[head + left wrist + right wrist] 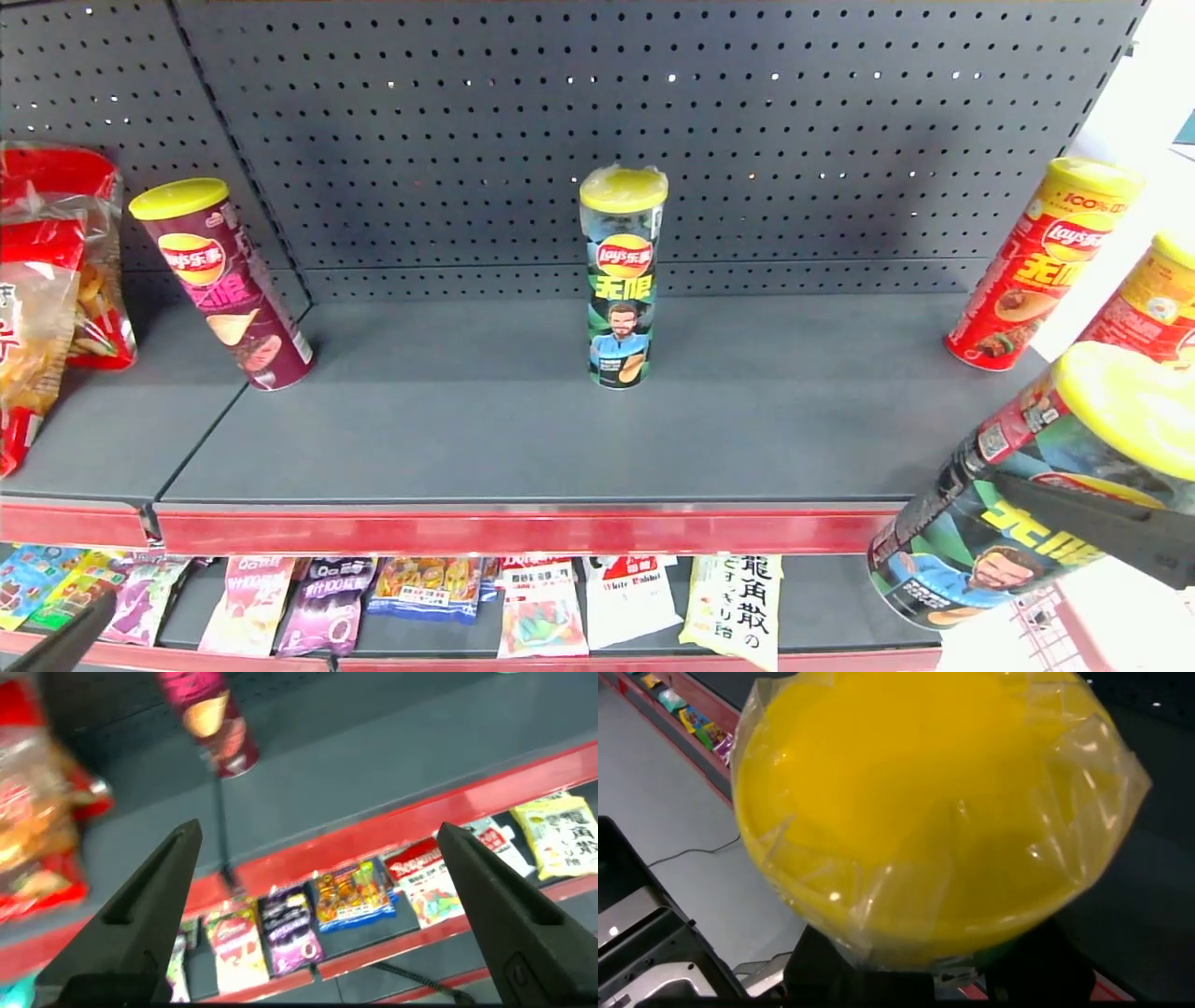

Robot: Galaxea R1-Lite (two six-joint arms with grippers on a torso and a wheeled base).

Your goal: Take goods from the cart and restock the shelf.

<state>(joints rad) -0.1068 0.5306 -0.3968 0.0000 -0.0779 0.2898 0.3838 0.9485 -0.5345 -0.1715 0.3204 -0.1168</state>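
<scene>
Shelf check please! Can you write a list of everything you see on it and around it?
Surface: grey shelf board, red front edge.
Job's things: green chip can upright mid-shelf; purple chip can at left; two red chip cans at right; second green chip can held off the right corner.
Clutter: red snack bags far left; packets on the lower shelf.
Grippers: left gripper open, empty; right gripper shut on the second green chip can.
Cables: dark cable on the floor.
Surroundings: perforated back panel.

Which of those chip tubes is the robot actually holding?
The tilted green tube at lower right, clamped in the right gripper; the other tubes stand on the shelf.
</scene>
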